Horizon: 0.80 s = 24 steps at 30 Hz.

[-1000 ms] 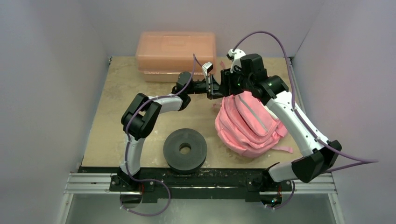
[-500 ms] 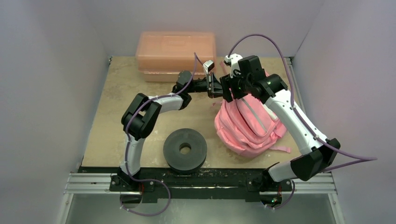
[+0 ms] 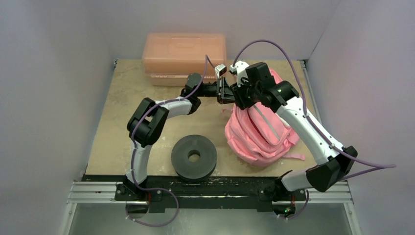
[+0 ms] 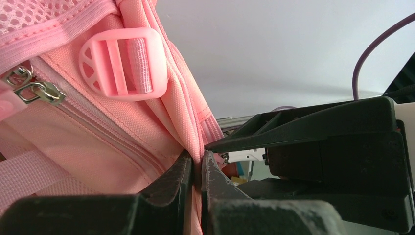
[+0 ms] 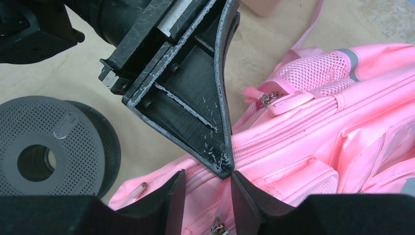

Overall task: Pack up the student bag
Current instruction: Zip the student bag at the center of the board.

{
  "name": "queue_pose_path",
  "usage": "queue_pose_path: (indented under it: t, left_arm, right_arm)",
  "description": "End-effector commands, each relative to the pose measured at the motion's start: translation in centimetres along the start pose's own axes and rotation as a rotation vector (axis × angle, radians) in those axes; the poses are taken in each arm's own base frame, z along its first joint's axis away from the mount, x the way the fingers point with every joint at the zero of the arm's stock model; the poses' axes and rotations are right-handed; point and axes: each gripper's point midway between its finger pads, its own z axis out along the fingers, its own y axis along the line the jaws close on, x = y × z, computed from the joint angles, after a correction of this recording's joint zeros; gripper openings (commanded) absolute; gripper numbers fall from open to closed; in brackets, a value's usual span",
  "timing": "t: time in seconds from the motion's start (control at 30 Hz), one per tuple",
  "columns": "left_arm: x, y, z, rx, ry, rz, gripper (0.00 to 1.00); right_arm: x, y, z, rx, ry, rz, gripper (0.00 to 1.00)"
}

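The student bag [image 3: 259,129] is a bright-pink backpack lying right of centre, its top lifted toward the back. My left gripper [image 3: 226,92] is shut on a fold of its fabric [image 4: 200,147] beside the zipper. A pink buckle [image 4: 125,63] and metal zipper pulls [image 4: 27,88] show up close. My right gripper [image 3: 239,95] hovers right against the left one. Its jaws [image 5: 205,196] stand apart over the bag's zipper seam [image 5: 293,122], with pink fabric and a zipper pull [image 5: 218,226] between them. The left fingertip [image 5: 222,164] sits just above that gap.
A black filament spool [image 3: 194,156] lies near the front edge, left of the bag, also in the right wrist view as the spool [image 5: 49,147]. A rigid salmon-pink box [image 3: 185,54] stands at the back. Walls close in on three sides.
My right gripper has moved down and slightly toward the front over the bag's top, closing up on the left gripper, and its jaws have narrowed. The left gripper kept its hold on the fabric.
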Motion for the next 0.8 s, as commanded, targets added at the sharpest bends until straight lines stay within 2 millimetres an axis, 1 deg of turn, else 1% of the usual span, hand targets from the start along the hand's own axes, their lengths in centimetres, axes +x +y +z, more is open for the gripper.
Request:
queue_pose_path:
  t: [0.0,0.1,0.2,0.27,0.3,0.33,0.37,0.43,0.53,0.6,0.63,0.7,0.77]
  left_arm:
    - [-1.7,-13.2,-0.5,0.221,-0.104,0.302,0.00]
    - [-2.4,-12.6,-0.9,0.194,-0.115,0.291,0.00]
    - [-2.7,-12.3,-1.2,0.177,-0.113,0.289,0.00]
    - [-2.7,-11.9,-1.3,0.162,-0.109,0.282,0.00]
    - [-2.7,-11.6,-1.3,0.154,-0.110,0.279,0.00]
    - [-2.6,-11.4,-1.4,0.149,-0.109,0.279,0.00]
    - [-2.5,-11.3,-1.4,0.146,-0.108,0.278,0.00]
    - [-2.3,-10.8,-1.5,0.142,-0.102,0.268,0.00]
    - [-1.9,-10.4,-1.6,0.135,-0.092,0.251,0.00]
    - [-1.7,-10.1,-1.7,0.130,-0.087,0.244,0.00]
    - [-1.6,-10.0,-1.7,0.129,-0.086,0.238,0.00]
    - [-1.5,-9.9,-1.8,0.132,-0.086,0.228,0.00]
    - [-1.4,-9.9,-1.8,0.135,-0.080,0.216,0.00]
  right_arm:
    - [1.7,3.6,-2.3,-0.149,0.023,-0.006,0.38]
    - [3.0,4.1,-3.5,-0.172,0.037,0.025,0.33]
    - [4.1,4.5,-4.3,-0.185,0.047,0.042,0.28]
    - [3.9,4.2,-4.9,-0.165,0.025,0.050,0.24]
    - [3.5,4.1,-5.3,-0.161,0.000,0.053,0.23]
    - [2.9,3.9,-5.5,-0.147,-0.035,0.052,0.21]
    - [2.0,3.4,-5.8,-0.117,-0.078,0.087,0.22]
    - [-0.1,2.0,-6.2,-0.033,-0.170,0.134,0.42]
    - [-3.3,-0.1,-7.2,0.073,-0.280,0.158,0.50]
    - [-4.8,-1.0,-7.5,0.115,-0.295,0.101,0.51]
    - [-5.2,-1.4,-7.3,0.130,-0.286,0.052,0.52]
    - [-5.3,-2.5,-6.4,0.181,-0.241,-0.025,0.63]
    - [-4.5,-3.0,-5.5,0.204,-0.172,-0.074,0.66]
